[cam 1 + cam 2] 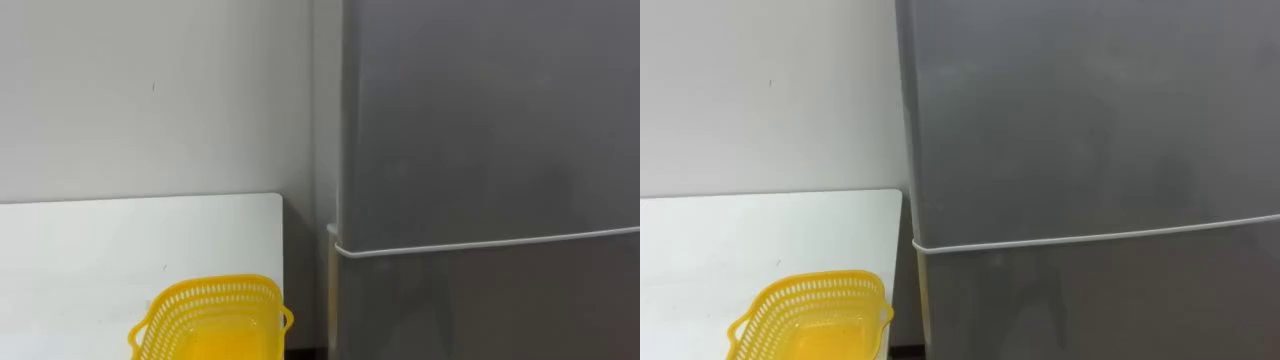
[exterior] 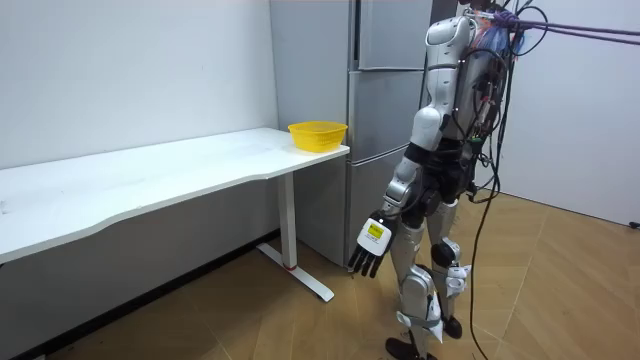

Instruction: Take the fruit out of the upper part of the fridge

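An empty yellow basket [image 1: 210, 320] is sitting on the desk's [image 1: 100, 250] end beside the closed fridge [image 1: 490, 150]. The left robot hand [image 2: 368, 245] is hanging with fingers relaxed, holding nothing.

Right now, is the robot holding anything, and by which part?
Nothing that can be seen: the left hand hangs open and empty beside its leg; the fridge is shut.

The fridge [image 1: 480, 150] and yellow basket [image 1: 210, 322] run off the eye views' edges.
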Tool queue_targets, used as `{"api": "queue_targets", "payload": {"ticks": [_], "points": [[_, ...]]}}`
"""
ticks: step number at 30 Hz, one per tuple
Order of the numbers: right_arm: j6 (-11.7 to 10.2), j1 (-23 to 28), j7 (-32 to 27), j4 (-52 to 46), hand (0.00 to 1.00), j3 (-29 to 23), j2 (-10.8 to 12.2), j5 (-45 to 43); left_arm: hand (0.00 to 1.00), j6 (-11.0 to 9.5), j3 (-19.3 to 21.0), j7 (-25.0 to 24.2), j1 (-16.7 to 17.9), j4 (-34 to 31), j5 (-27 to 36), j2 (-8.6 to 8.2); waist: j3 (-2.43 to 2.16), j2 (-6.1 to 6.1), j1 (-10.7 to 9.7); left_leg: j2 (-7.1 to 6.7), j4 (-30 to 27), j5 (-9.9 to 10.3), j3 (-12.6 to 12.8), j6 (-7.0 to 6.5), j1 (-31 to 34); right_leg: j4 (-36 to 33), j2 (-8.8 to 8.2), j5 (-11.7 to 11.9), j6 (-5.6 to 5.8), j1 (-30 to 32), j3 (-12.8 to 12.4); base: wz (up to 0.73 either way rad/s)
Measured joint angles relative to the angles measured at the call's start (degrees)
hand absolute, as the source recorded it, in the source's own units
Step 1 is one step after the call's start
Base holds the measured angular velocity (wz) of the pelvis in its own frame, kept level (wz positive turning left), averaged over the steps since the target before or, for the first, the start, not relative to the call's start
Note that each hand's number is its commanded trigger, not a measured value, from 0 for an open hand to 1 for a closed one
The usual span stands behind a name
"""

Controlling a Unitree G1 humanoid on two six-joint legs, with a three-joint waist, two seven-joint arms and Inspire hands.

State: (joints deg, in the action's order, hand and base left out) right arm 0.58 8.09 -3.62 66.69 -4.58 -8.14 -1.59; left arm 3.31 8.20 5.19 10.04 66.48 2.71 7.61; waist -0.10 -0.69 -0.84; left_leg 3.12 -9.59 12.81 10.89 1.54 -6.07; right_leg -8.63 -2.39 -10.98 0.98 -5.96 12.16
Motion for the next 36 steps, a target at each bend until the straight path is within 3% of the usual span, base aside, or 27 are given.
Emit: {"api": "queue_targets", "payload": {"ticks": [10,18,29,32,36], "points": [[0.31,0.23,-0.59,0.1,0.0,0.0,0.0,-4.56,0.0,0.17,-0.19,0.07,0.81,-0.09,-0.14,0.0,0.01,0.12,-0.24,-0.09,0.01,0.0,-0.08,0.0,-0.24,-0.02,-0.03,-0.01,0.01,-0.05,-0.49,-0.02],[1.03,0.52,-0.7,0.9,0.0,0.35,0.0,-5.54,0.0,0.58,-0.62,2.01,1.03,0.1,0.19,-0.12,-0.05,-0.05,-0.36,-0.25,-0.25,-0.03,-0.15,-0.05,0.51,-0.15,-0.35,0.03,0.11,0.29,0.56,0.04],[1.95,0.21,-0.42,2.45,0.0,1.15,0.27,-6.0,0.0,0.19,2.93,8.39,0.86,-0.23,13.71,-0.39,0.11,-0.1,0.13,-0.38,-0.1,-0.02,-0.16,-0.06,-1.48,-0.02,-0.47,-0.07,0.29,-1.51,0.4,0.0],[2.02,0.48,-0.41,2.67,0.0,1.05,-0.03,-8.44,0.0,-0.33,7.36,11.32,0.3,-2.03,19.25,-0.18,0.12,-0.05,1.18,-0.42,-0.21,-0.02,-0.37,-0.07,-1.52,-0.36,-0.48,-0.06,0.3,-1.55,0.01,-0.03],[2.06,0.68,-0.43,2.7,0.0,1.05,-0.12,-10.33,0.0,-1.96,9.55,16.02,0.03,-4.15,24.59,-0.02,0.12,0.13,1.26,-0.47,-0.27,-0.01,-0.81,-0.08,-1.51,-0.68,-0.53,-0.08,0.32,-1.5,0.16,0.02]]}}
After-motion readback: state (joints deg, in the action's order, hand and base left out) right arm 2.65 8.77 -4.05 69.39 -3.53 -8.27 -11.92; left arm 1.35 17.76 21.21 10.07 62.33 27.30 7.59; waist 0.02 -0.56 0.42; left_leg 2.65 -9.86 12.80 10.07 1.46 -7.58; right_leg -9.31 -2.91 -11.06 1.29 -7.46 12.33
